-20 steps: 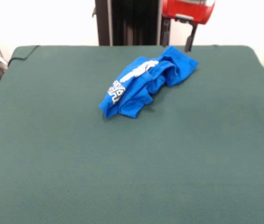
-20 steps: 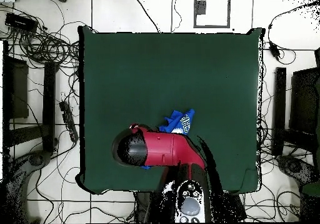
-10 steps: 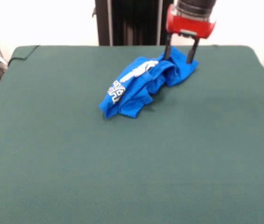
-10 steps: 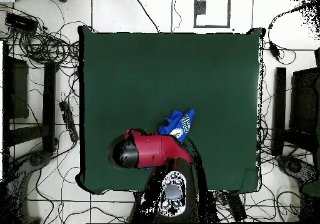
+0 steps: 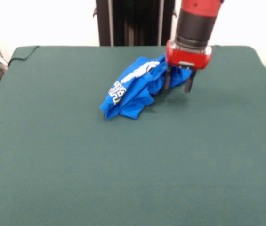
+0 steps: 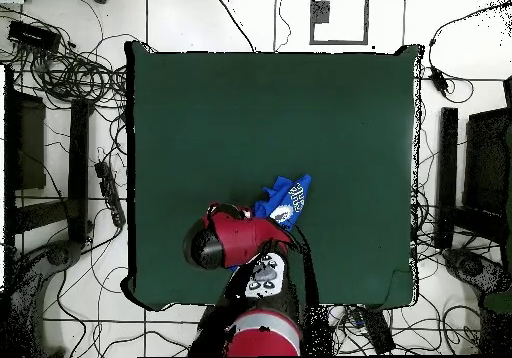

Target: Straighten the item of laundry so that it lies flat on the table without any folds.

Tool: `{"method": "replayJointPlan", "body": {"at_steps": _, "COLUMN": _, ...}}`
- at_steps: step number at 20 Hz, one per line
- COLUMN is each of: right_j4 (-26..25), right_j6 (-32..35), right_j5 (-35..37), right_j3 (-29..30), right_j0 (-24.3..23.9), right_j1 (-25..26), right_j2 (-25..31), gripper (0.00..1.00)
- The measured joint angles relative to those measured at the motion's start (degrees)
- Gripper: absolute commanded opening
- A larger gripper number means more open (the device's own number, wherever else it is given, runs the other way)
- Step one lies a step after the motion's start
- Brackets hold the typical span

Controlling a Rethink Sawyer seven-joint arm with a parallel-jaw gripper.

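Note:
The blue T-shirt (image 5: 132,89) lies crumpled in a folded heap on the far middle of the green table (image 5: 123,165), white letters showing at its left end. My gripper (image 5: 177,85) is low over the shirt's right end, open, with one finger (image 5: 167,79) against the cloth and the other (image 5: 188,84) just off its edge. In the overhead view the red arm head (image 6: 228,239) covers the gripper and part of the shirt (image 6: 284,199); only the shirt's upper right part shows.
The black pedestal (image 5: 135,21) stands behind the table's far edge. Cables and stands (image 6: 70,74) surround the table (image 6: 270,114) on the floor. The shirt sits near the robot's side of the table.
The gripper has come down from the picture's top edge onto the shirt's right end, moving lower and nearer the camera. The shirt's right end now looks partly covered and slightly pressed.

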Motion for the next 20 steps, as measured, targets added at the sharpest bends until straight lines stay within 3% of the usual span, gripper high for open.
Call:
{"method": "replayJointPlan", "body": {"at_steps": 5, "right_j4": 0.15, "right_j6": 0.01, "right_j5": -0.67, "right_j3": -1.24, "right_j0": 0.09, "right_j1": 4.09, "right_j2": -2.10, "gripper": 1.00}}
{"method": "replayJointPlan", "body": {"at_steps": 12, "right_j4": 0.45, "right_j6": 0.00, "right_j5": 1.41, "right_j3": -3.79, "right_j0": 3.35, "right_j1": 5.34, "right_j2": -7.31, "gripper": 1.00}}
{"method": "replayJointPlan", "body": {"at_steps": 20, "right_j4": 0.52, "right_j6": 0.00, "right_j5": 12.45, "right_j3": -7.90, "right_j0": 7.67, "right_j1": 6.61, "right_j2": -17.15, "gripper": 1.00}}
